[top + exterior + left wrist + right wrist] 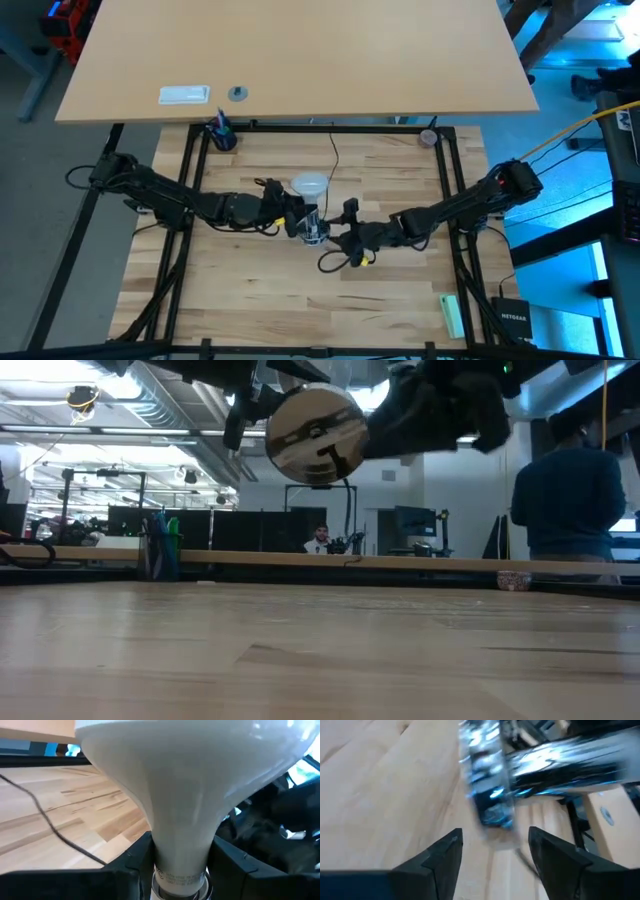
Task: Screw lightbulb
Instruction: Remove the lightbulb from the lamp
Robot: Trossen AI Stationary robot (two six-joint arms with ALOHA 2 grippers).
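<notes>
Lightbulb (pixel 200 795) sits clenched in the left gripper (pixel 180 857) mid-table; the right gripper (pixel 495 852) is released off the socket (pixel 485 780); seating unclear.

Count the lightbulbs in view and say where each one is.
1. The lightbulb is at the table's middle, held off the wood by its neck in the left gripper. Its base meets the silver socket. None other shows, though the arms could hide one.

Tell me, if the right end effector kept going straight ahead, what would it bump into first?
Probably the shiny round silver metal socket, which sits right beyond the open right end effector. Depth is hard to judge, so this is a guess.
</notes>
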